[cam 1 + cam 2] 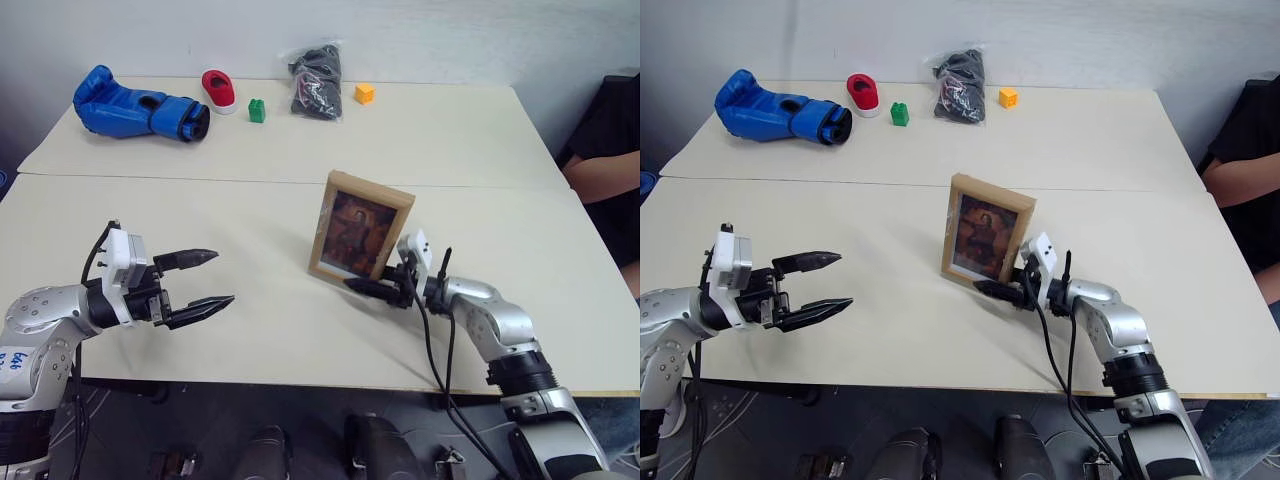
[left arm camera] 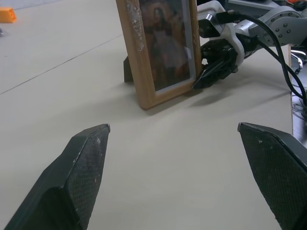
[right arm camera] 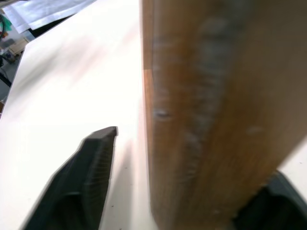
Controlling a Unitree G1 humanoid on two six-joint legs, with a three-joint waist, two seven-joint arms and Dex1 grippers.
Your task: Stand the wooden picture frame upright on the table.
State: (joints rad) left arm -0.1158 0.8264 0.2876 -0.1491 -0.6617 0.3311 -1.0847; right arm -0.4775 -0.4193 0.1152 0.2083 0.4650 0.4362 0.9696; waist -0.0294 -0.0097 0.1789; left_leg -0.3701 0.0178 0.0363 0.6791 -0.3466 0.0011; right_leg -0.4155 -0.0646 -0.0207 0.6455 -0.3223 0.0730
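Smooth cream table — rectangular light-wood wooden picture frame upright.

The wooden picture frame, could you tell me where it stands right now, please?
In the left eye view the wooden picture frame stands upright on the near slab of the table, right of centre, with the right gripper at its lower right corner.

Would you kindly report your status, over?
Left claw open, idle. Right claw open astride wooden picture frame edge. Frame upright on table. Nothing in the way.

Head eyes overlook table; wrist cameras sit close.
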